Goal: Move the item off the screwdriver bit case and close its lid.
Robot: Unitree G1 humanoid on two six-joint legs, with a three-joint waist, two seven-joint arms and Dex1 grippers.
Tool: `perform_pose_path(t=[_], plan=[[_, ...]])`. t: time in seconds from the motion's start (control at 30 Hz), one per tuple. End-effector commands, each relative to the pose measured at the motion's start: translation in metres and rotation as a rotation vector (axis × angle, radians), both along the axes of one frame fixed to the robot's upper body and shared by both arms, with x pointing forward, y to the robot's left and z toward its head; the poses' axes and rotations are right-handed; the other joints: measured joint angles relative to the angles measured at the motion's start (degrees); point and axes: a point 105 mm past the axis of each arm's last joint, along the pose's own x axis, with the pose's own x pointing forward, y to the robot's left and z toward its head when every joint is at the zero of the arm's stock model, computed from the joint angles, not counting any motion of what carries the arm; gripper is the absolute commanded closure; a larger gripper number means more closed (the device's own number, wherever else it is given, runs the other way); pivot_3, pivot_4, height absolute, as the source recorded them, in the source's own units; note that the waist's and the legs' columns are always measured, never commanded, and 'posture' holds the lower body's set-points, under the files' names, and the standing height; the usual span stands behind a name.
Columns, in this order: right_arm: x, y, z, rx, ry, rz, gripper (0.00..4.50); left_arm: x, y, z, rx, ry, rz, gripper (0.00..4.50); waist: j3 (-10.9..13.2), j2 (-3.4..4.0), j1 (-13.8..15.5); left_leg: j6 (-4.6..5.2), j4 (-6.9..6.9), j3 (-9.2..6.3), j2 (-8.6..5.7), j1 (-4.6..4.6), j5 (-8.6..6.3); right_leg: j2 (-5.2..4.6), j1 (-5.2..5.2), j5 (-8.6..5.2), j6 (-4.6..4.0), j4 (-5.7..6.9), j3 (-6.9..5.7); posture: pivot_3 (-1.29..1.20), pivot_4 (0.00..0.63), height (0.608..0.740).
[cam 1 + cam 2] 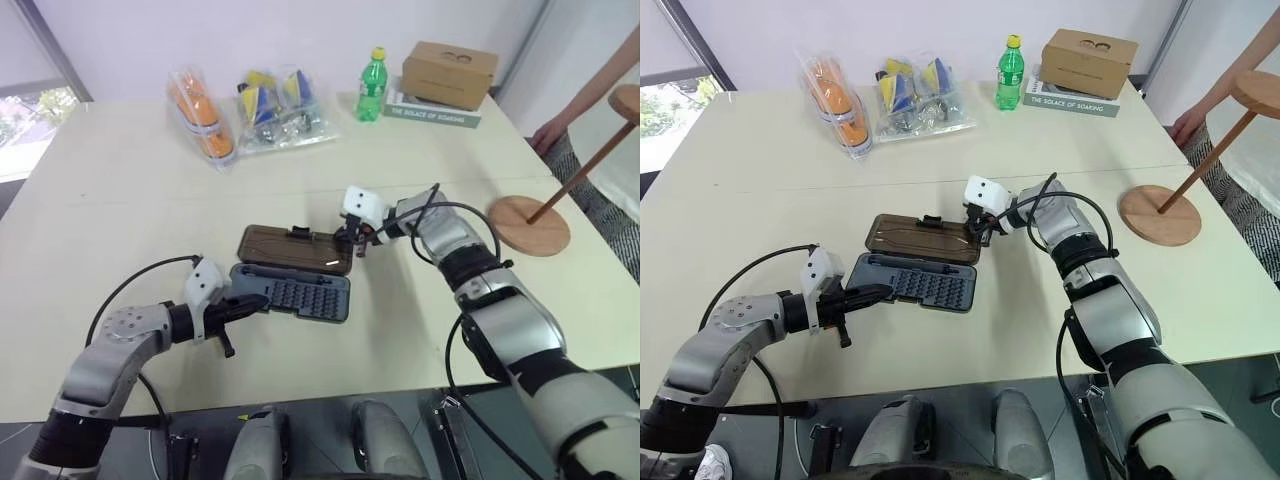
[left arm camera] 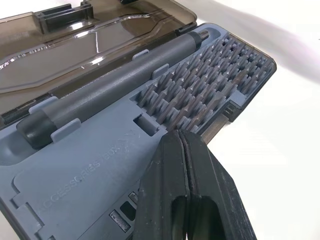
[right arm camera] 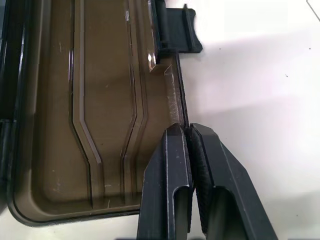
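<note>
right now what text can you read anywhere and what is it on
"THE SOLACE OF" then a blurred word: spine of the book under the cardboard box.
"ACCESSORIES" then unclear letters: embossed on the case tray.
Green bottle label: too small to read.
Bags: no legible print.

Your left arm reaches forward from the left, bent at the elbow, its left pincer [image 1: 250,302] angled a little downward and toward the right, with both black fingers [image 2: 192,195] pressed flat together. Your right arm stretches further forward, the wrist cocked inward so the right pincer [image 1: 357,243] points down and to the left, its fingers [image 3: 172,185] likewise drawn tight together.
</note>
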Motion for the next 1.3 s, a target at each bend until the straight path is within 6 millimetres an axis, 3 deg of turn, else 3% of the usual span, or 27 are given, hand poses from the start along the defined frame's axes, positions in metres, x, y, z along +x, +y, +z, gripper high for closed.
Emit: perform_pose_path(t=[0.03,0.4,0.63,0.83,1.17,1.3], plan=[[-0.005,0.010,0.012,-0.036,-0.175,0.111,4.45,0.001,0.005,-0.001,0.017,0.002,0.012,4.50,0.0,0.00,0.0,0.00,0.00,0.00,0.00,0.00,0.00,0.00,0.00,0.00,0.00,0.00,0.00,0.00,0.150,0.740],[-0.023,0.018,0.073,-0.033,-0.730,0.297,4.45,0.005,0.002,0.001,0.011,-0.003,0.012,4.50,0.0,0.00,0.1,-0.01,0.01,0.03,-0.01,-0.10,0.01,0.00,-0.11,0.00,0.01,0.00,0.02,0.00,0.150,0.740],[-0.039,0.017,0.094,-0.010,-0.935,0.312,4.45,0.017,0.009,0.014,-0.008,-0.028,0.039,4.50,0.0,-0.02,0.4,-0.01,0.03,0.00,-0.03,-0.16,0.01,0.00,-0.12,0.00,0.00,-0.02,0.00,0.00,0.150,0.740],[-0.052,0.013,0.087,0.007,-0.968,0.281,4.45,0.032,0.005,0.053,-0.085,-0.087,0.040,4.50,0.1,-0.06,0.6,-0.01,0.08,-0.02,-0.06,-0.24,0.01,0.01,-0.16,0.00,0.01,-0.02,-0.02,0.00,0.150,0.740],[-0.062,0.023,0.063,0.027,-0.898,0.296,4.45,0.026,-0.029,0.125,-0.153,-0.219,-0.141,4.50,0.1,-0.10,0.2,0.00,0.11,-0.05,-0.15,-0.25,0.01,0.10,-0.15,0.01,0.02,-0.02,-0.02,0.00,0.150,0.740],[-0.063,0.025,0.058,0.021,-0.892,0.314,4.45,0.038,-0.025,0.161,-0.230,-0.292,-0.104,4.50,0.1,-0.10,0.1,0.00,0.11,-0.05,-0.15,-0.24,0.01,0.11,-0.15,0.00,0.02,-0.03,-0.01,0.00,0.150,0.740]])
